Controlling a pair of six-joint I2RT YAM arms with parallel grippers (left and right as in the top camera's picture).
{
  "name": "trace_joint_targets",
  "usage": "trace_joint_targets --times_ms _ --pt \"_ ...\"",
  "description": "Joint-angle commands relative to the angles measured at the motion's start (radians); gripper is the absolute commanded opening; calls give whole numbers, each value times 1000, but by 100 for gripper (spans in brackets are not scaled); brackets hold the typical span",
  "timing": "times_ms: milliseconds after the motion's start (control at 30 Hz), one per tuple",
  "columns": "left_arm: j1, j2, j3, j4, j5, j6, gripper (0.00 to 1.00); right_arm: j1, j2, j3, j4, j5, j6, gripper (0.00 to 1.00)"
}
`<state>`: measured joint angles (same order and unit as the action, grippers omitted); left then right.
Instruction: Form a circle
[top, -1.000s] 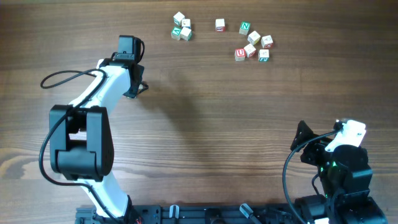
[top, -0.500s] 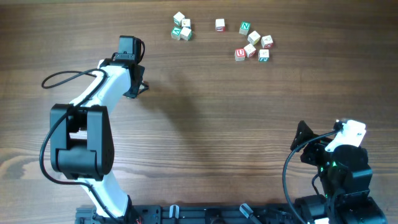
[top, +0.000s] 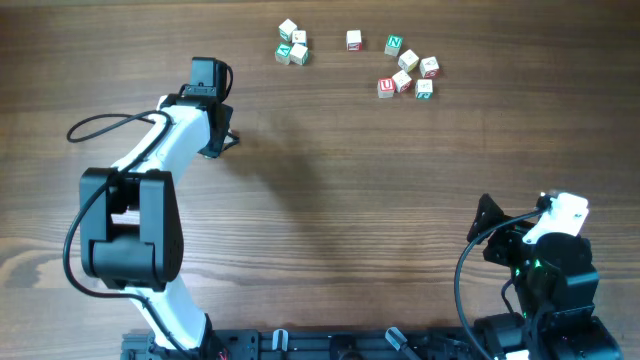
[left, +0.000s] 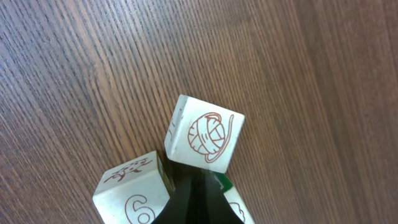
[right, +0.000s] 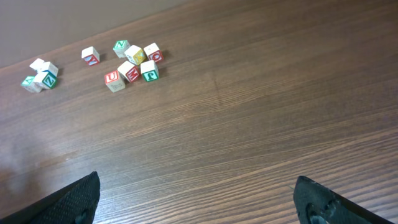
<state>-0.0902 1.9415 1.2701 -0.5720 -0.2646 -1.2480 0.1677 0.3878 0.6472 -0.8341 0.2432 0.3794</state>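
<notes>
The circle is a tight clump of three pale letter cubes (top: 292, 45), out of sight in the right wrist view (right: 40, 73). Close up in the left wrist view, a cube with a brown yarn-ball print (left: 204, 134) sits ahead, a cube marked 6 (left: 134, 193) to the left, and a cube with green print (left: 231, 200) to the right. My left gripper (left: 196, 199) is shut, its dark tip wedged among these three with nothing between its fingers. My right gripper (right: 199, 205) stands wide open over bare wood, far from the cubes.
Several more letter cubes (top: 405, 70) lie in a loose group right of the clump, with a lone cube (top: 353, 39) between them. The left arm (top: 185, 130) reaches across the left side. The right arm (top: 540, 250) sits at the near right edge.
</notes>
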Motion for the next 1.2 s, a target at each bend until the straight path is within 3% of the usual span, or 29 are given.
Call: trace_joint_targets --times_ms 0,333,667,1167 --pt "2 -53 4 1 -18 -16 4 1 3 -4 2 -6 -10 100" --pt "-11 -136 4 22 -86 13 4 1 3 -4 2 -6 -10 100" --pt "106 -86 3 -24 -66 -26 4 1 3 -4 2 -6 -10 100" --pt "155 33 3 153 3 -13 4 1 3 -4 2 -6 -10 100"
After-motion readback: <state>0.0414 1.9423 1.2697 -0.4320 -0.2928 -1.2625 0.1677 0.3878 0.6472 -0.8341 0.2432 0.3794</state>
